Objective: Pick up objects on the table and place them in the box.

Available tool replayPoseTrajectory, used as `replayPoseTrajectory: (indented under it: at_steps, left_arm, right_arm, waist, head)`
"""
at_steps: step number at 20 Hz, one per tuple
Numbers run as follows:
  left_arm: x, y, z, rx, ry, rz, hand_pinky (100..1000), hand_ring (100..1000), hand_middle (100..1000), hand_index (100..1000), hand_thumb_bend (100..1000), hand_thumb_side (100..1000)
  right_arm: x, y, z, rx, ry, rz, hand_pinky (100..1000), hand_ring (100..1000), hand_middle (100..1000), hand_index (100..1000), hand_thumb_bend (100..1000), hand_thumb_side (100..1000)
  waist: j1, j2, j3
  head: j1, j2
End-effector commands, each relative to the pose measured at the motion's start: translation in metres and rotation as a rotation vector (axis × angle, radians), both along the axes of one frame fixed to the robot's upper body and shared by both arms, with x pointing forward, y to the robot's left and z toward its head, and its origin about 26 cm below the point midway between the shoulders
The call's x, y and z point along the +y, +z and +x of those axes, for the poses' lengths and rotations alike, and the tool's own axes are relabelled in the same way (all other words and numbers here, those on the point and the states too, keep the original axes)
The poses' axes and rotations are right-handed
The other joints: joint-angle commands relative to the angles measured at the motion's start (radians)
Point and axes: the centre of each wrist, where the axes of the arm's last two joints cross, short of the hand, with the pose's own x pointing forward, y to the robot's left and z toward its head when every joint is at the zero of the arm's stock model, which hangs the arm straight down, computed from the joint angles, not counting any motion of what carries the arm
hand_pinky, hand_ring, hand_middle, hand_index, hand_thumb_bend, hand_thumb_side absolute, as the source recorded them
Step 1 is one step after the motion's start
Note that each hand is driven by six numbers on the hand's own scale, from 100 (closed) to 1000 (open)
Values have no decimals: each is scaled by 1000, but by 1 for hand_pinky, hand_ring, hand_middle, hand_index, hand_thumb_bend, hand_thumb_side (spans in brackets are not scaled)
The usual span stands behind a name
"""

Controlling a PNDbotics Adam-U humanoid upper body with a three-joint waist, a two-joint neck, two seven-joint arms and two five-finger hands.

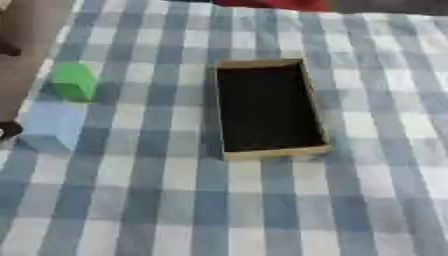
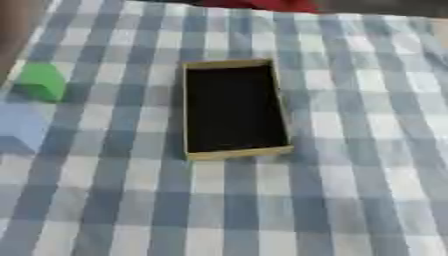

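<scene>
Blue-and-white checked cloth covers the table (image 1: 262, 210).

Item 1: box (image 1: 267, 107), shallow, tan rim, dark inside, nothing in it. It sits mid-table; its long axis runs from near to far, open face up.

Item 2: green block (image 1: 73, 81), left of the box and well apart from it. It looks rigid and light, with flat faces; a hold across two opposite sides should suit.

Item 3: pale blue block (image 1: 51, 125), just nearer than the green one, by the table's left edge. Likely similar in handling, though larger. Its outline is too soft to tell which way it points.

Robot hand: only a dark bit of one shows, at the left edge of the left eye view, so places cannot be set against it, and finger state cannot be told.
</scene>
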Motion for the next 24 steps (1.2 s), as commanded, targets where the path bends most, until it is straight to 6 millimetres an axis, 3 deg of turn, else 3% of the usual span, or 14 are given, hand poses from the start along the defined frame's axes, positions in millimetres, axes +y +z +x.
replayPoseTrajectory:
  at_steps: [1, 7, 8, 13, 18, 21, 24]
  left_arm:
    - [0, 14, -4, -28, 2, 41, 824, 827, 821, 901, 539, 332]
    - [0, 13, -4, -24, 5, 38, 822, 826, 820, 901, 525, 338]
    - [0, 14, -4, -30, 6, 33, 818, 822, 814, 897, 471, 329]
    - [2, 21, -5, -129, -5, -27, 787, 791, 774, 877, 387, 315]
    - [6, 23, -7, -205, -4, -68, 745, 739, 674, 793, 268, 318]
    - [8, 22, -8, -228, 7, -94, 743, 738, 669, 787, 266, 340]
    - [8, 19, -7, -206, -7, -88, 773, 770, 732, 844, 348, 410]
  right_arm:
    - [-1, 11, -4, -35, -3, -37, 830, 802, 813, 815, 100, 1000]
    - [-1, 11, -4, -34, -4, -36, 830, 802, 813, 815, 100, 1000]
    - [-1, 11, -4, -35, -4, -36, 829, 802, 813, 815, 100, 1000]
    - [-2, 10, -5, -37, -9, -33, 829, 802, 813, 815, 100, 1000]
    - [-3, 10, -5, -36, -12, -33, 829, 802, 812, 815, 100, 1000]
    - [-3, 10, -5, -36, -14, -32, 829, 802, 812, 815, 100, 1000]
    - [-3, 10, -5, -36, -13, -33, 829, 802, 812, 814, 100, 1000]
  waist:
    - [3, -18, -1]
    - [2, -18, -2]
    - [2, -18, -1]
    - [2, -18, 4]
    - [2, -19, 8]
    - [1, -19, 9]
    - [0, -19, 9]
  head:
    - [3, -8]
    - [4, -6]
    - [4, -4]
    - [4, 3]
    - [0, 6]
    - [-1, 6]
    - [2, 5]
